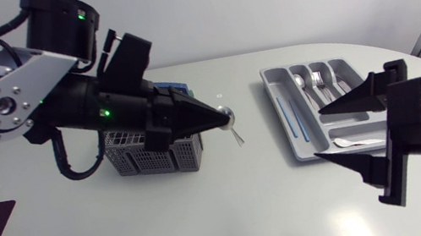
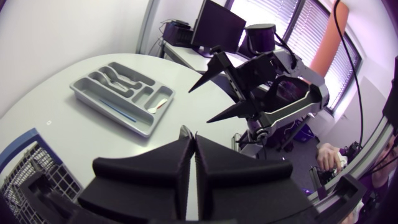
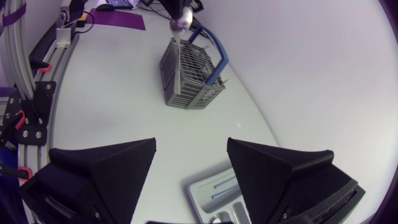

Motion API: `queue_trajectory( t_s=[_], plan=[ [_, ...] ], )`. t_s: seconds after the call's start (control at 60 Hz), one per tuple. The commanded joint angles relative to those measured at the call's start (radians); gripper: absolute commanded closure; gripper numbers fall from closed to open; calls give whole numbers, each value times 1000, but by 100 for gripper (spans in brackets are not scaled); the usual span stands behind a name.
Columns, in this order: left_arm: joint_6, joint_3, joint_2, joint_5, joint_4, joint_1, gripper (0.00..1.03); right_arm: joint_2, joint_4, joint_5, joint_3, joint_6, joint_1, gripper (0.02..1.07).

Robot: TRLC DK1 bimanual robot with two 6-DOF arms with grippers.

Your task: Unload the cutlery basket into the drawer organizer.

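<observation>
Matte black left hand (image 1: 217,118) is clamped on a silver metal spoon (image 1: 228,117) near the grey mesh cutlery basket (image 1: 148,156). The right hand (image 1: 317,132) gapes wide, holding nothing, over the grey plastic drawer organizer (image 1: 276,107).

— How is the light from above?
— Bright and even. The white worktop (image 1: 211,221) takes it flat. Only soft shadows lie under the cutlery basket (image 1: 157,154) and the left arm (image 1: 9,92).
— Any glare?
— A small glint on the bowl of the spoon (image 1: 229,117) at the left pincer (image 1: 219,116). The matte right pincer (image 3: 191,142) looks dark, its grain showing.
— And the wrist views?
— Daylight pours through the windows (image 2: 311,28), and the worktop's edge bows toward the borders.
</observation>
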State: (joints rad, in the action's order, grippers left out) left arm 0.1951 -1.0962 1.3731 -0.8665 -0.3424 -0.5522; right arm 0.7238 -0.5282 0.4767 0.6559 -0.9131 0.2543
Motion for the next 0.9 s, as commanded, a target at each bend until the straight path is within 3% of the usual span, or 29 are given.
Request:
queue_trajectory(
  t_s=[0.0,0.117,0.283,0.45,0.883],
  plan=[
    [50,4,41,-45,-9,-28,100,31,-32,11,31,52,69,25],
    [115,-21,76,-68,-63,-63,100,68,-44,16,44,71,138,26],
    [227,-47,109,-74,-147,-109,100,126,-46,73,62,79,157,42],
    [251,-53,129,-71,-142,-137,100,177,-46,119,70,86,175,44],
    [285,-82,158,-98,-185,-160,100,236,-36,192,57,89,204,71]
  ],
)
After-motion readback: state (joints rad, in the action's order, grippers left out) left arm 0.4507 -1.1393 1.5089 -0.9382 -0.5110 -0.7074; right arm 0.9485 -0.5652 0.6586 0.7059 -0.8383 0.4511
